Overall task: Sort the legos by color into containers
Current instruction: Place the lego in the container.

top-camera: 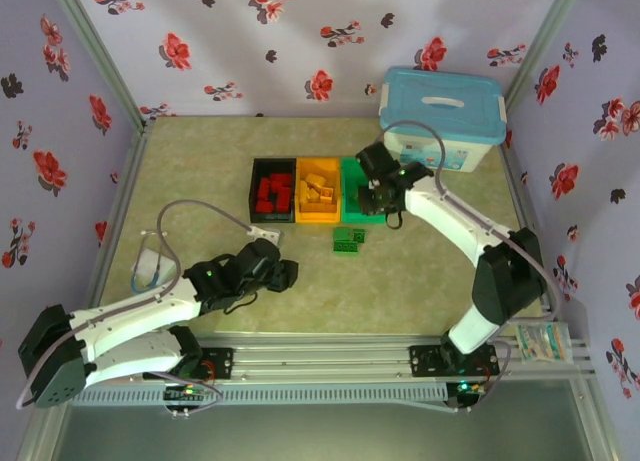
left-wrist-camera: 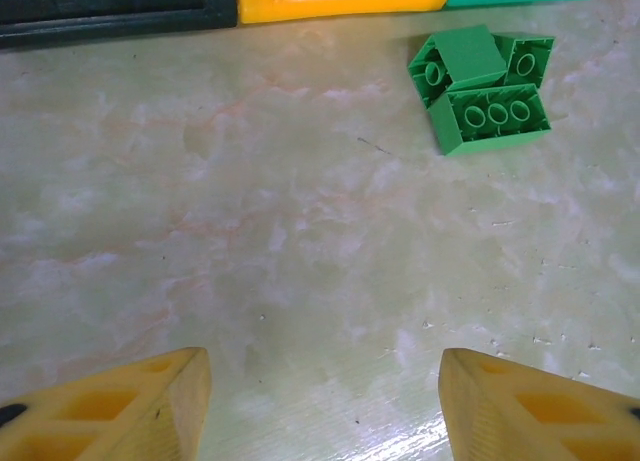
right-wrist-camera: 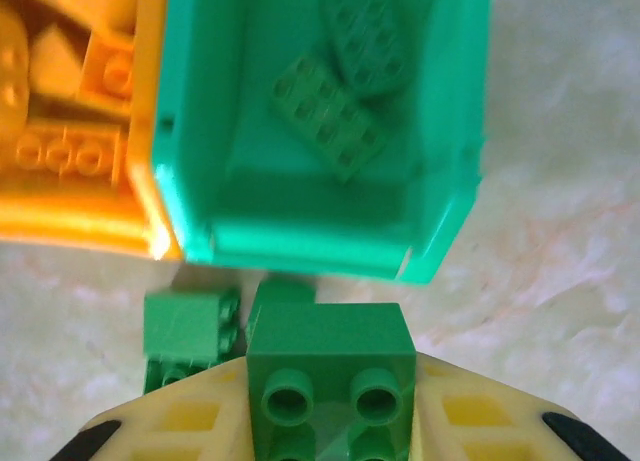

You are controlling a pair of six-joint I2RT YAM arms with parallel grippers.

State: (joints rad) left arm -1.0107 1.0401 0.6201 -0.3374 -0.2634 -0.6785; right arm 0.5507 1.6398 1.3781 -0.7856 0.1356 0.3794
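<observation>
We find three bins in a row mid-table (top-camera: 200, 171), toward the far edge. The black bin (top-camera: 254, 189) has red bricks (top-camera: 272, 193) in it, the yellow-orange bin (top-camera: 318, 219) has yellow-orange bricks (top-camera: 320, 191), and the green bin (right-wrist-camera: 320, 231) has two green bricks (right-wrist-camera: 340, 101) on its floor. The right gripper (right-wrist-camera: 330, 411) hangs over the green bin's near wall, jaws clenched on a green brick (right-wrist-camera: 330, 361) whose studs face the wrist camera. The loose green bricks (left-wrist-camera: 480, 91) lie clustered on the table just on the near side of the green bin. The left gripper (left-wrist-camera: 325, 406) is released, its fingers wide apart above bare table toward the near edge. A white box with light blue lid (top-camera: 440, 116) sits in the far right corner.
</observation>
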